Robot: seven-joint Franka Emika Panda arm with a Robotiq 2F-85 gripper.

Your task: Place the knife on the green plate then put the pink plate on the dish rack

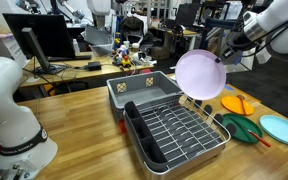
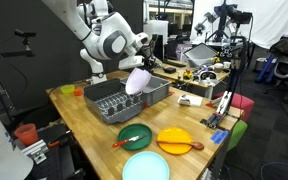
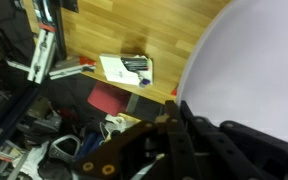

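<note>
My gripper [image 1: 227, 52] is shut on the rim of the pink plate [image 1: 200, 72] and holds it tilted in the air above the far end of the dish rack [image 1: 179, 130]. In an exterior view the gripper [image 2: 144, 64] holds the pink plate [image 2: 137, 80] over the dish rack [image 2: 106, 102]. In the wrist view the pink plate [image 3: 254, 70] fills the right side, with the gripper [image 3: 179, 125] clamped on its edge. The red-orange knife [image 2: 134, 138] lies on the green plate [image 2: 135, 134]. The green plate [image 1: 242, 128] sits right of the rack with the knife [image 1: 252, 137] on it.
A grey plastic tub [image 1: 142, 92] stands against the rack's far end. An orange plate [image 1: 237, 104] and a turquoise plate [image 1: 282, 129] lie beside the green one. A white robot base [image 1: 14, 120] stands at the table's left. Cluttered desks lie behind.
</note>
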